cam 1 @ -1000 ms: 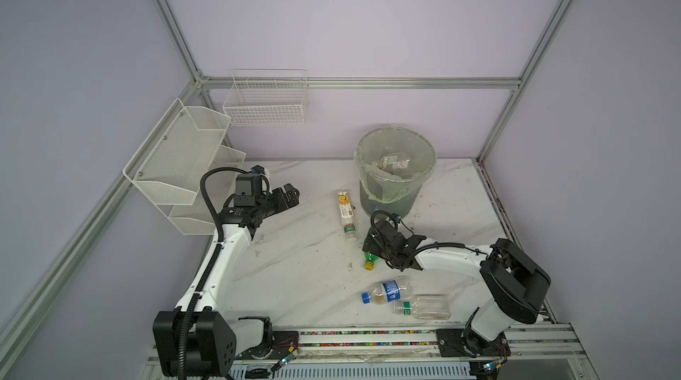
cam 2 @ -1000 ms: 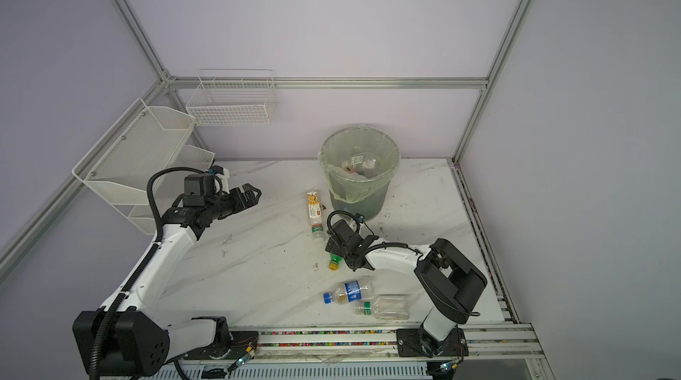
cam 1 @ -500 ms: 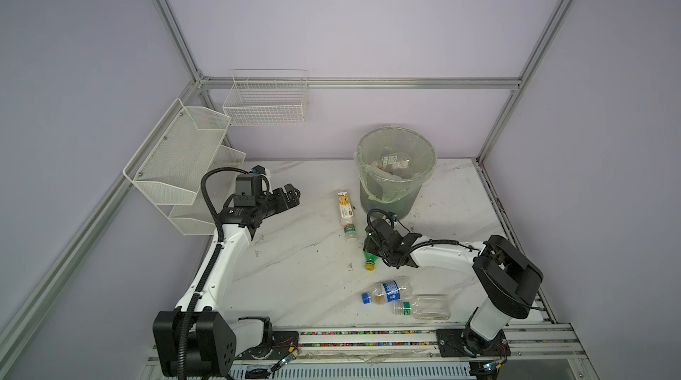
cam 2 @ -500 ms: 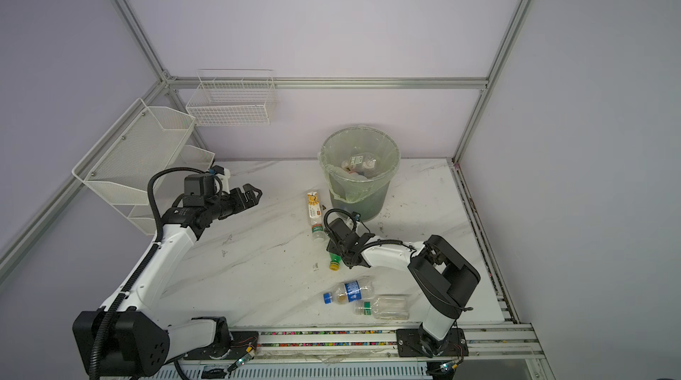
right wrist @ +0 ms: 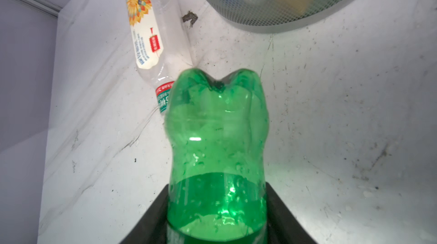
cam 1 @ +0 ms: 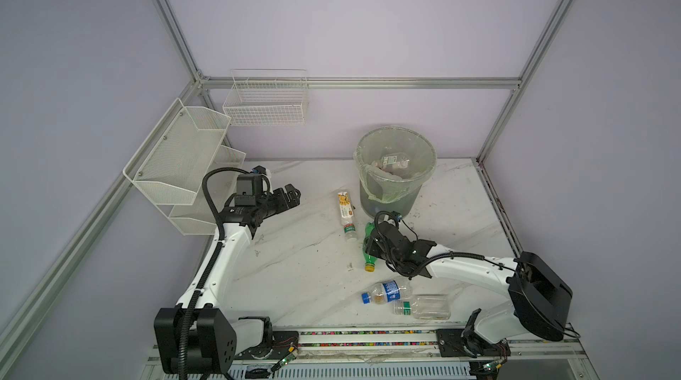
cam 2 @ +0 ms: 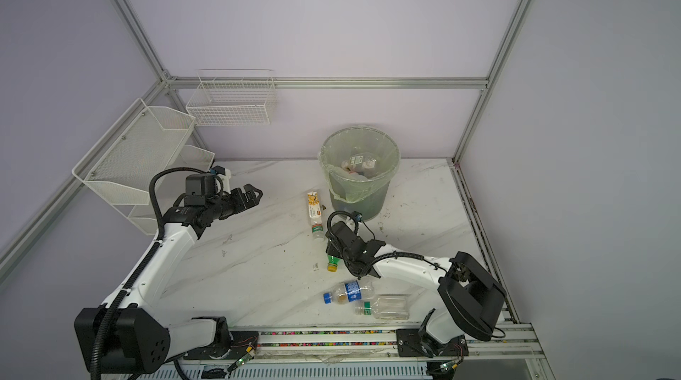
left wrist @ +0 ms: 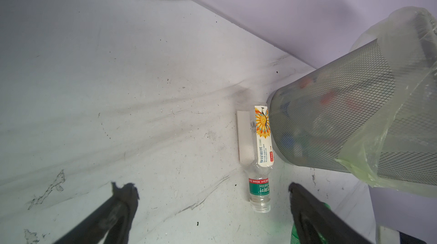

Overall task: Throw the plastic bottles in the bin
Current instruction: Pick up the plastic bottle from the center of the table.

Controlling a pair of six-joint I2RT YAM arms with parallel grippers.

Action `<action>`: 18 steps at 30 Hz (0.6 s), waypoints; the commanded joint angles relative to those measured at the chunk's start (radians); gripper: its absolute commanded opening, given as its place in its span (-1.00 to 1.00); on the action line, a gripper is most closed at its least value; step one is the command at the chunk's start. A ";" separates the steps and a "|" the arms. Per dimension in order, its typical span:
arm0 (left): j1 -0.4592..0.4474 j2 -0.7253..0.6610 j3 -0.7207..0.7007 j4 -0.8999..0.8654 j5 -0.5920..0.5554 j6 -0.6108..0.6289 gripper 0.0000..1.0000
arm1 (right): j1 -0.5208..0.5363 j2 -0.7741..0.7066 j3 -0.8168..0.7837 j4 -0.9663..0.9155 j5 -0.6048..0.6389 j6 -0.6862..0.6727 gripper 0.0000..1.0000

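Right tool point(cam 1: 369, 245) is clamped across the green bottle point(right wrist: 217, 136), black jaws pressed to both its sides. That bottle sits low over the bench point(cam 1: 294, 275), near the bin point(cam 1: 390, 199), yellow cap pointing away from it. Left tool point(cam 1: 292, 196) hangs above the bench, spread wide, empty. Sunburst-label bottle point(cam 1: 345, 212) lies just beside the bin. Blue-label bottle point(cam 1: 387, 290) and clear bottle point(cam 1: 427, 308) lie side by side near the front rail. More bottles lie inside the bin.
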 commanded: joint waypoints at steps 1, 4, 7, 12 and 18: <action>0.005 -0.001 -0.019 0.009 -0.013 0.016 1.00 | 0.025 -0.067 -0.013 -0.056 0.064 0.042 0.11; 0.006 0.009 -0.022 0.003 -0.029 0.016 1.00 | 0.051 -0.060 0.008 0.007 0.014 0.055 0.09; 0.006 0.012 -0.032 0.004 -0.068 0.017 1.00 | 0.102 0.010 0.131 -0.089 0.056 0.040 0.11; 0.005 0.026 -0.024 -0.005 -0.049 0.017 1.00 | 0.126 -0.025 0.180 -0.149 0.111 0.022 0.12; 0.005 0.032 -0.019 -0.014 -0.047 0.014 1.00 | 0.144 -0.189 0.186 -0.152 0.103 0.021 0.12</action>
